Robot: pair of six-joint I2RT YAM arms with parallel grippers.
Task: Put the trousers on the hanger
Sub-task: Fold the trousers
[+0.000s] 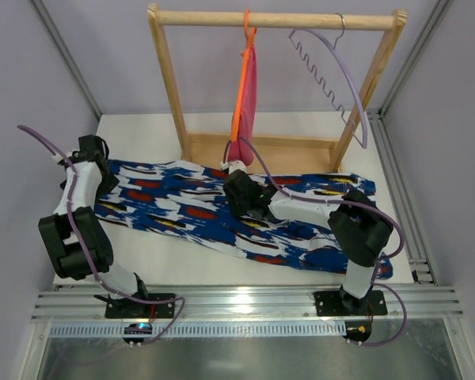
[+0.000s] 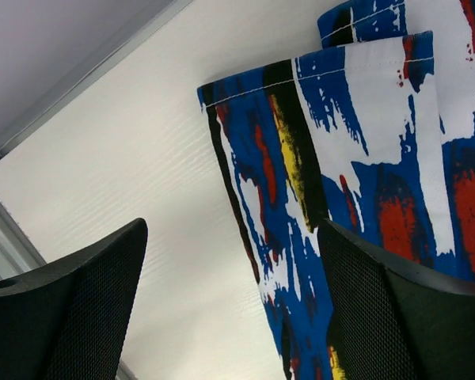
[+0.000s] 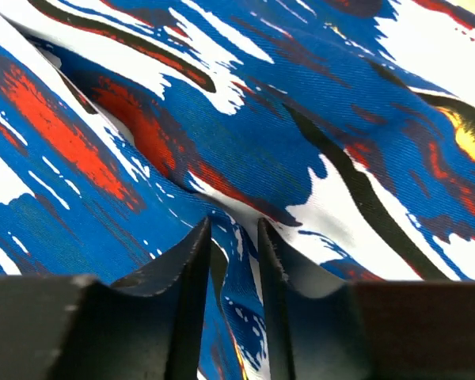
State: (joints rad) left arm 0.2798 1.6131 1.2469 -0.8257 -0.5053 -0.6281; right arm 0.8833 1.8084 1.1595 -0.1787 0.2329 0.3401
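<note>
White table [image 1: 142, 261] holds trousers [image 1: 182, 206]; rack [image 1: 277, 19] behind carries orange hanger [image 1: 241, 87] beside lilac hanger [image 1: 352, 87].

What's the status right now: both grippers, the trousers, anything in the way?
Left gripper open, empty, at trousers end. Right gripper narrow around a fold; grip unclear. Trousers flat on table, hanger bare on rack. Orange hanger beside it.

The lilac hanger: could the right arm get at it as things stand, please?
Probably yes: the hanger hangs free at the rack's right end, that arm's side; the right gripper sits on the trousers.
</note>
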